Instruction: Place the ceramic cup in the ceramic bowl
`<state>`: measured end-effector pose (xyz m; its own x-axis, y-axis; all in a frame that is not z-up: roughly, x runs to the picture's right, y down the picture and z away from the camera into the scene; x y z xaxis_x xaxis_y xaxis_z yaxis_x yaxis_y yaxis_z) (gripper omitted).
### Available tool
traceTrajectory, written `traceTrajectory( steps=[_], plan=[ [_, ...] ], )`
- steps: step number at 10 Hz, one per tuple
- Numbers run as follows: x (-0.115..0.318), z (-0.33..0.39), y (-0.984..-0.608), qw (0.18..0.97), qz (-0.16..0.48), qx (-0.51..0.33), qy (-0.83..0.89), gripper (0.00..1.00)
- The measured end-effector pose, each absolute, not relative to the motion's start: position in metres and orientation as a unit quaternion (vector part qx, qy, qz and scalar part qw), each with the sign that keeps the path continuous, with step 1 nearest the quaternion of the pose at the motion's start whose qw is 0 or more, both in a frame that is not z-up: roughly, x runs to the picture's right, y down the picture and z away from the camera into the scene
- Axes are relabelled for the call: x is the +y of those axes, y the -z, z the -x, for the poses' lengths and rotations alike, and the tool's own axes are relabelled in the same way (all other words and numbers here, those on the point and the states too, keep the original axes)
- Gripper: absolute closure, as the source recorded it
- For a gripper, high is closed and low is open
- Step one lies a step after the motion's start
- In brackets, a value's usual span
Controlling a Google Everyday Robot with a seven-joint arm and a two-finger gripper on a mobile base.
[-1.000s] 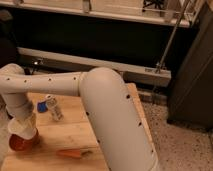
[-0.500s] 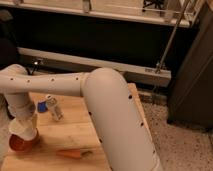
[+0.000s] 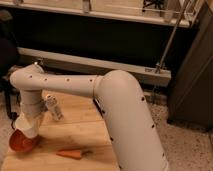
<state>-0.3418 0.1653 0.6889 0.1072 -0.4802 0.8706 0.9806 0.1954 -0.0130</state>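
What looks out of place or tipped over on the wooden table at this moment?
Nothing clearly stands out. The claw hangs over the ceramic bowl at the table's left edge. The carrot lies flat, and the slim bottle leans a little.

We see a white arm (image 3: 115,100) speckled with small dark dots, its gripper (image 3: 27,131) at the near left over an orange-red bowl (image 3: 21,142), holding a plain white cup (image 3: 28,126). The table (image 3: 85,125) is pale wood, with an orange carrot (image 3: 70,153) near us and a whitish bottle (image 3: 53,107) with dark marks farther back. The far wall is dark with a light rail (image 3: 90,63).
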Motion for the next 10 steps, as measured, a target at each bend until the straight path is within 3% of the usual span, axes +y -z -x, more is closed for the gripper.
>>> traceTrajectory(
  steps=[3,6,7,10],
  plan=[
    [0.148,0.352,-0.682,0.659,0.294,-0.405,0.562,0.96],
    [0.168,0.374,-0.673,0.613,0.295,-0.433,0.591,1.0],
    [0.178,0.381,-0.673,0.599,0.299,-0.442,0.596,0.97],
    [0.207,0.383,-0.687,0.574,0.328,-0.434,0.612,0.67]
  ],
)
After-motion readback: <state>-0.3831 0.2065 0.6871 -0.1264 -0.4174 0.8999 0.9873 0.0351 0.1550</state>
